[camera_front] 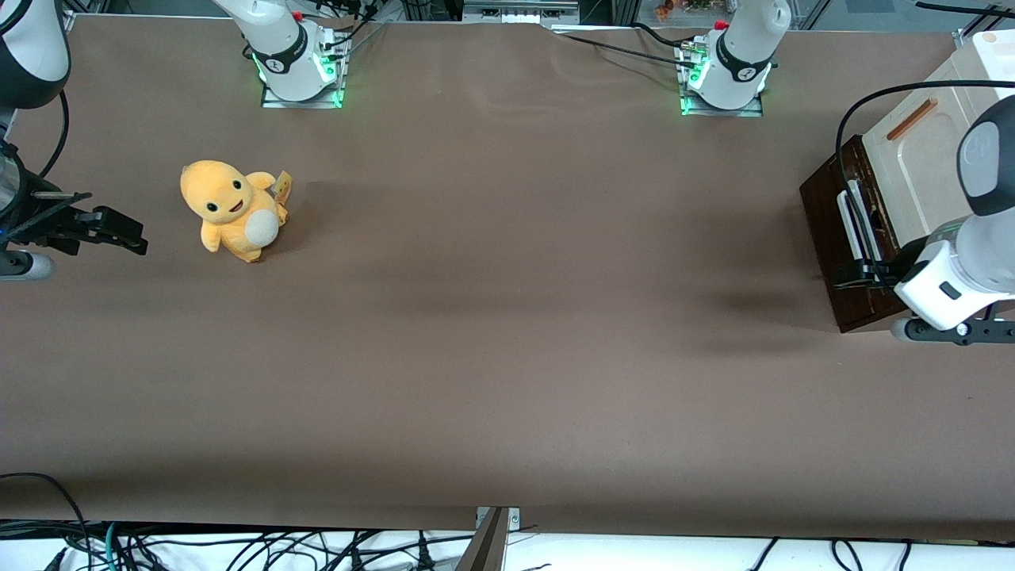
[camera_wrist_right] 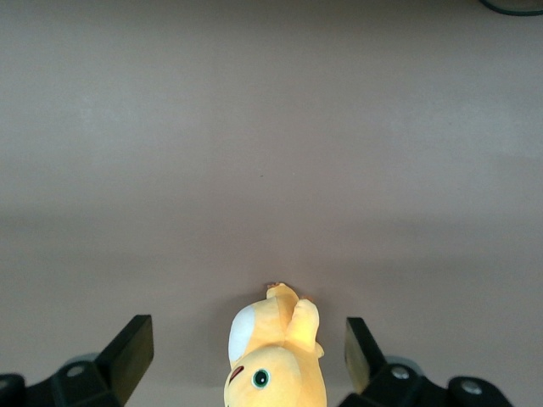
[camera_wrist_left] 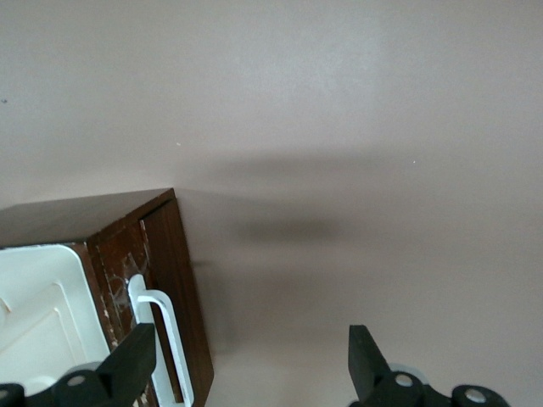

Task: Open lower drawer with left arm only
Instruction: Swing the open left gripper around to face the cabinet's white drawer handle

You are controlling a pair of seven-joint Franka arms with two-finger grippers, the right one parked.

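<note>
The lower drawer (camera_front: pixel 825 214) has a dark brown wooden front with a white bar-loop handle (camera_front: pixel 850 226) and sits under the cream cabinet (camera_front: pixel 920 159) at the working arm's end of the table. The left arm (camera_front: pixel 975 238) reaches down in front of it. Its black gripper (camera_front: pixel 860 274) is at the end of the handle nearer the front camera. In the left wrist view the gripper (camera_wrist_left: pixel 250 369) is open and holds nothing. The handle (camera_wrist_left: pixel 165 339) lies between the fingers, close to one fingertip (camera_wrist_left: pixel 127 365), and the drawer front (camera_wrist_left: pixel 182 271) is beside it.
An orange plush toy (camera_front: pixel 230 208) stands toward the parked arm's end of the brown table (camera_front: pixel 507 357). Two short white arm bases (camera_front: pixel 293 63) lit green stand farthest from the front camera. A slim orange-brown handle (camera_front: pixel 912 119) marks the cabinet's cream panel.
</note>
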